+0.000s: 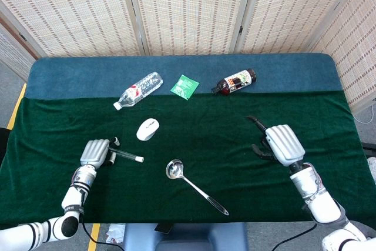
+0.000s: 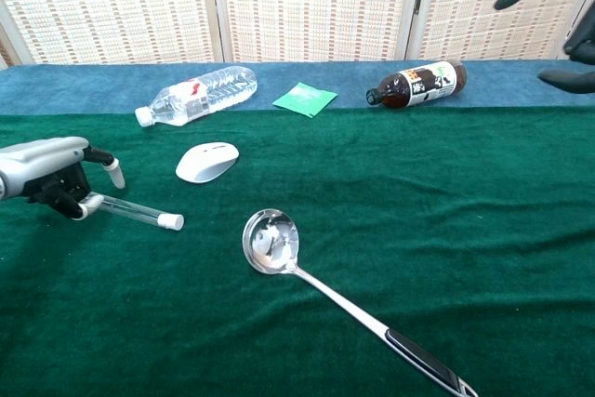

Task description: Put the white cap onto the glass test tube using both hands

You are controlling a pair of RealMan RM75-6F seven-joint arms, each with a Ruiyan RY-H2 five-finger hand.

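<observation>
Head view shows one glass test tube [image 1: 126, 156] with one white cap [image 1: 140, 159] on its end, lying on the green cloth [image 1: 194, 204] below-left of one white mouse [image 1: 147, 129]; the left hand [image 1: 95, 153] holds its far end. One ladle [image 1: 194, 185], one clear water bottle [image 1: 138, 90], one green packet [image 1: 184, 85] and one dark bottle [image 1: 234, 81] lie around the mouse. Right hand [image 1: 282, 144], well right of the mouse, holds nothing, fingers apart.

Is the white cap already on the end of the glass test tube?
Yes, in the chest view the white cap sits on the free end of the glass test tube.
</observation>
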